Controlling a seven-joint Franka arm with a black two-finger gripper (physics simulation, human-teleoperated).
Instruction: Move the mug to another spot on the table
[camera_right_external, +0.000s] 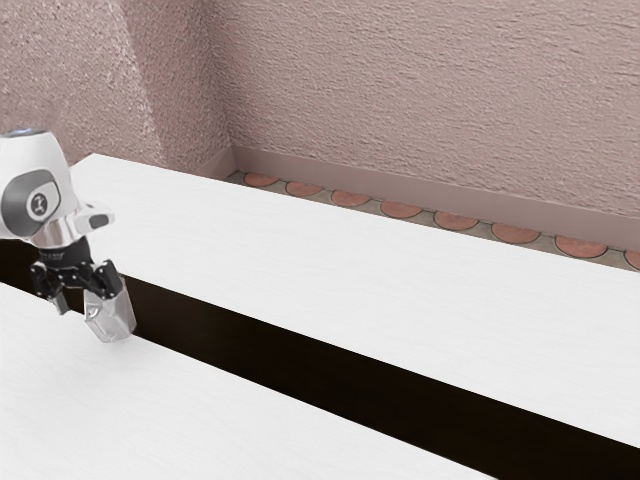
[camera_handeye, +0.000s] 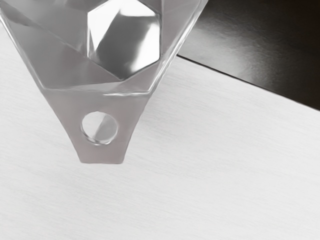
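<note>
Holding entry: nothing; one grey faceted mug (camera_right_external: 110, 316), not yet gripped by the jaws, which stand wide open. Position: directly under the jaws, tilted, at the far edge of the near worktop (camera_right_external: 200, 420), beside the dark gap (camera_right_external: 350, 370). Handle (camera_handeye: 100, 145): a flat tab with a round hole, pointing away from the gap. Judgement: with the mug not yet in hand, the coming move turns on getting the jaws around it and gripping it.
</note>
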